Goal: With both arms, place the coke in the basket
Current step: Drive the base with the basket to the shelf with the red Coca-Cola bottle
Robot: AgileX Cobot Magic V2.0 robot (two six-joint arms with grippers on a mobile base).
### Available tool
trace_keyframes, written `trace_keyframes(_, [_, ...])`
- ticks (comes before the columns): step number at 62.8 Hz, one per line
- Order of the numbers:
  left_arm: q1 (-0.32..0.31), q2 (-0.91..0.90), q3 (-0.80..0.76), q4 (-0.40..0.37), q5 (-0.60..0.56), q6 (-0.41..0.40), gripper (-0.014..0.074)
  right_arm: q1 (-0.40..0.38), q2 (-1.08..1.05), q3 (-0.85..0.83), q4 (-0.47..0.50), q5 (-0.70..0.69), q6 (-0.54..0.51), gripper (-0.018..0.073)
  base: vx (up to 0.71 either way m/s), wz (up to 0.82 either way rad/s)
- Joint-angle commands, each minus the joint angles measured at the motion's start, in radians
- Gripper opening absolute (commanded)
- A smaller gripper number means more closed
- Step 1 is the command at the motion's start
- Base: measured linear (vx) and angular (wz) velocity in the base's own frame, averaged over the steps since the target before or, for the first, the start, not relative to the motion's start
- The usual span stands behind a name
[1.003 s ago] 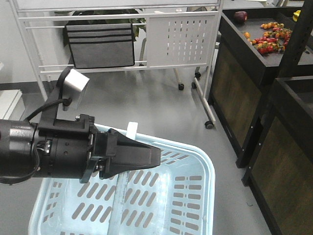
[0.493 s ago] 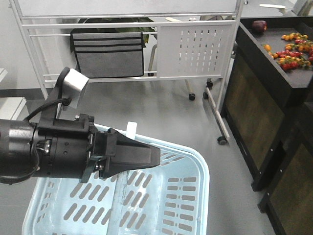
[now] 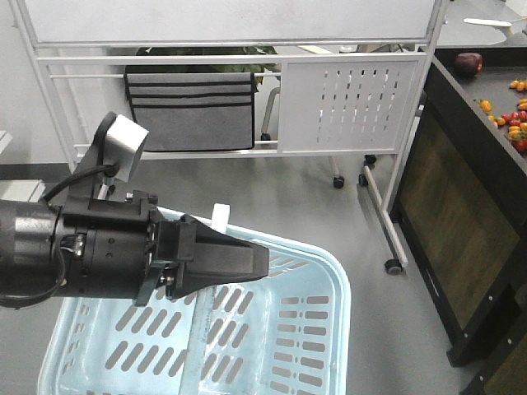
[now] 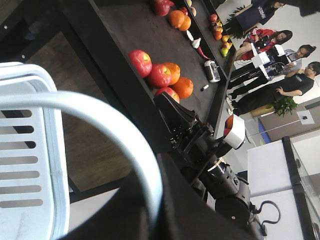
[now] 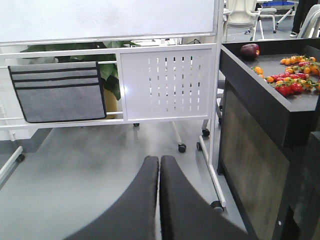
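The coke is in none of my views. There is no red can on the part of the basket [image 3: 296,247] bottom that shows, and none at either gripper (a black arm [image 3: 99,255] of mine covers the basket's left side in the front view, so something could lie hidden under it). That is the first hazard: with no can sighted, I could reach for the wrong thing among the fruit [image 4: 160,75] on the dark shelf [image 4: 125,30].

The basket's pale handle [image 4: 75,102] curves across the left wrist view and runs down into the dark bulk of my left gripper [image 4: 172,205]. I judge that it carries the basket by that handle, but the jaws are blurred and I cannot tell whether they are clamped. A swinging handle lets the load tip, and a loose or off-centre hold would let the basket slide or drop a corner.

My right gripper [image 5: 159,161] has its fingers pressed flat together with nothing between them, pointing over bare grey floor [image 5: 75,175]. It needs to open before it meets any can, or it would knock a tall slim one over.

Further out, the shelf stands near on the right, and a castor [image 3: 394,265] of the white stand [image 3: 346,99] sits not far from the basket's corner. A swing of the basket could strike either.
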Motion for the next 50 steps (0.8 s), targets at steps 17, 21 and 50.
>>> trace_keyframes(17, [-0.007, -0.029, -0.028, -0.078, 0.008, 0.005, -0.0006, -0.005, -0.013, 0.008, -0.007, -0.072, -0.010, -0.0006, 0.30, -0.06])
trace_keyframes(21, [-0.007, -0.029, -0.028, -0.078, 0.008, 0.005, -0.0006, -0.005, -0.013, 0.008, -0.007, -0.072, -0.010, -0.0006, 0.29, -0.03])
trace_keyframes(50, [-0.007, -0.029, -0.028, -0.078, 0.008, 0.005, -0.0006, -0.005, -0.013, 0.008, -0.007, -0.072, -0.010, -0.0006, 0.27, 0.17])
